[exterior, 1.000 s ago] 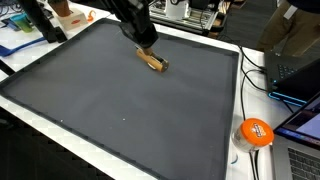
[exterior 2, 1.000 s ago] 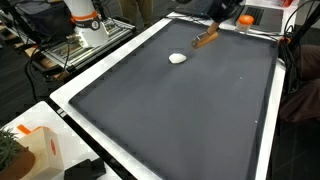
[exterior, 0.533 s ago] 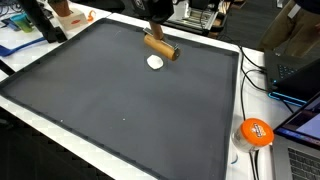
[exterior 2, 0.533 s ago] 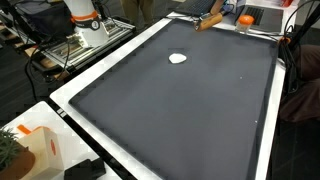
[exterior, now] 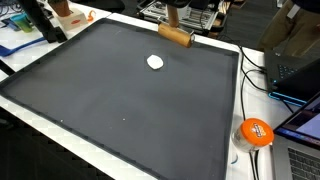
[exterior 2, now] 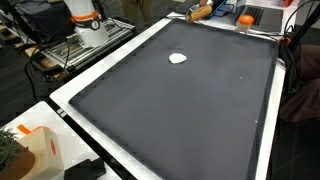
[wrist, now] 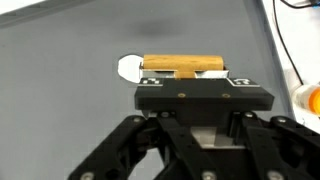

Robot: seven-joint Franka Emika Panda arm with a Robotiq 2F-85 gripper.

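My gripper (exterior: pixel 172 22) is shut on a light brown wooden roller (exterior: pixel 176 36) and holds it level in the air over the far edge of the dark grey mat (exterior: pixel 100 100). In the wrist view the wooden roller (wrist: pixel 183 65) lies crosswise just past the black gripper (wrist: pixel 186 76) body, which hides the fingertips. A small white round object (exterior: pixel 155 62) lies on the mat below and slightly nearer; it also shows as the white object (exterior 2: pixel 178 58) and the white object (wrist: pixel 130 68). The wooden roller (exterior 2: pixel 201 12) shows at the top edge of the mat (exterior 2: pixel 180 120).
An orange round item (exterior: pixel 255 131) sits off the mat on the white table. Laptops and cables (exterior: pixel 295 75) crowd that side. The robot base (exterior 2: pixel 85 22) stands behind the table, and an orange-and-white box (exterior 2: pixel 35 148) sits at a near corner.
The gripper has lifted the wooden roller off the mat and carried it toward the far edge. The white object, earlier hidden in one exterior view, now lies uncovered.
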